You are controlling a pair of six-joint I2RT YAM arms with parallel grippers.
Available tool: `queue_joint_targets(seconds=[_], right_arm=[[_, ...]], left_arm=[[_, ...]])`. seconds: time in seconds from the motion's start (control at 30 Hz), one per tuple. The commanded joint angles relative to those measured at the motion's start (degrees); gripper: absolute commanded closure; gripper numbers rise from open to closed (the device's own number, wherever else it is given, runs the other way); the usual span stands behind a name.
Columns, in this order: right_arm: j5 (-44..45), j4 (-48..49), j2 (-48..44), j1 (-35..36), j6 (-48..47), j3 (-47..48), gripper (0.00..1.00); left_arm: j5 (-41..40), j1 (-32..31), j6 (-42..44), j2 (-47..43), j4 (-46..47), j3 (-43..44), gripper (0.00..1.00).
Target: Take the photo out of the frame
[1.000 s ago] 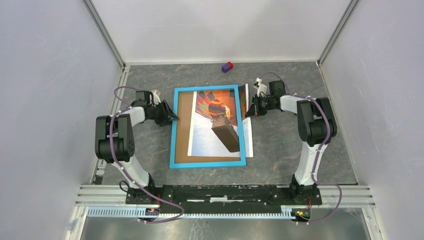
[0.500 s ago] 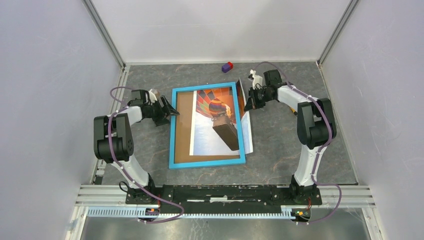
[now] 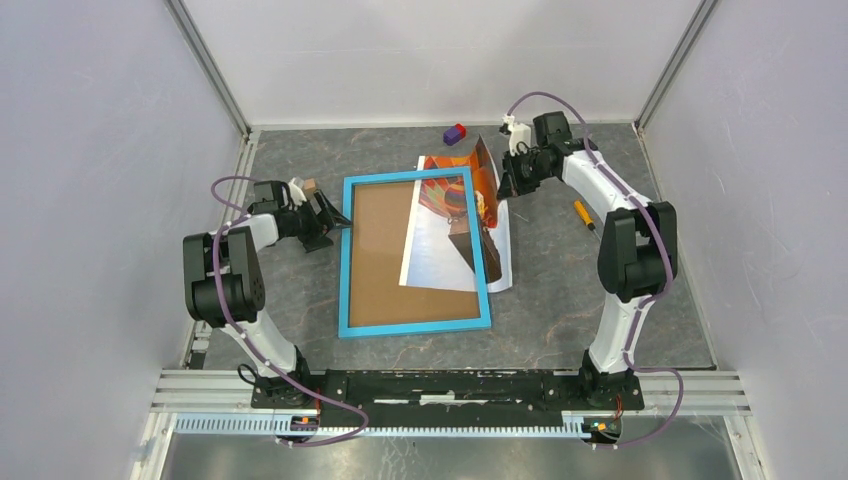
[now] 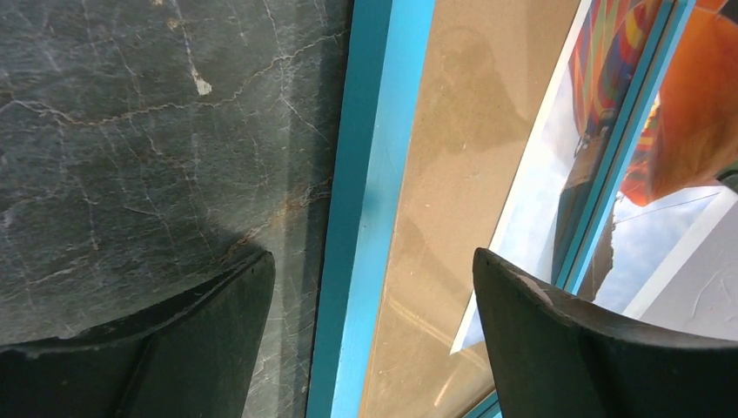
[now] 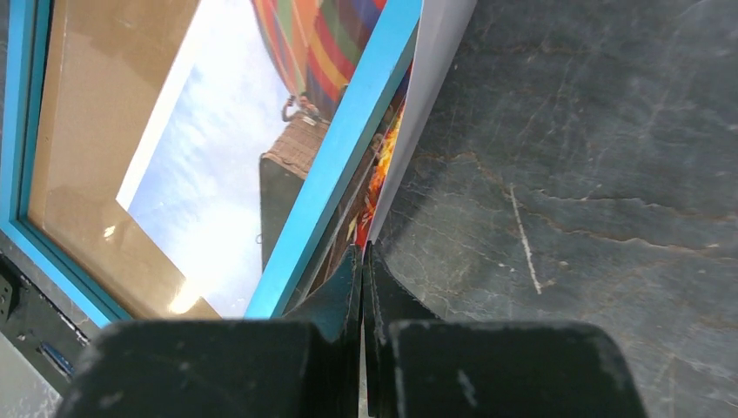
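Photo (image 3: 445,250) is roughly halfway out. It passes under the right rail of the frame (image 3: 347,262), which lies flat on the counter (image 3: 600,300) with bare brown backing showing on its left side. Right jaws are pinched shut on the print's far right edge, and the paper curls up there. Left jaws stand wide, straddling the left blue rail with nothing gripped; can't tell if they touch it.

To do this bit well, I reckon the pull should run low and straight out to the right, in the plane of the frame, so the print slides instead of creasing against that rail. Left side ought to press down on its rail so the frame doesn't drag along. Mind the orange-handled tool (image 3: 582,213) lying near the print.
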Motion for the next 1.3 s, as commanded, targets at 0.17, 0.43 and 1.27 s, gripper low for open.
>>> queue_joint_targets(seconds=[0.17,0.43,1.27], right_arm=[[3.8,-2.6,-7.2,-2.1,-6.2,6.6,1.0],[7.0,-2.7,-15.2,-5.1,-13.0,8.0,1.0],[-20.2,14.7,-36.5,5.5,-6.6,-0.3,1.0]], left_arm=[[-2.3,1.3,0.2,-0.9,-1.4,-2.1,0.0],[-5.5,2.1,5.0,-4.9,-7.8,-0.1,0.0],[-14.9,3.2,18.8,-18.9,-18.8,2.4,0.0]])
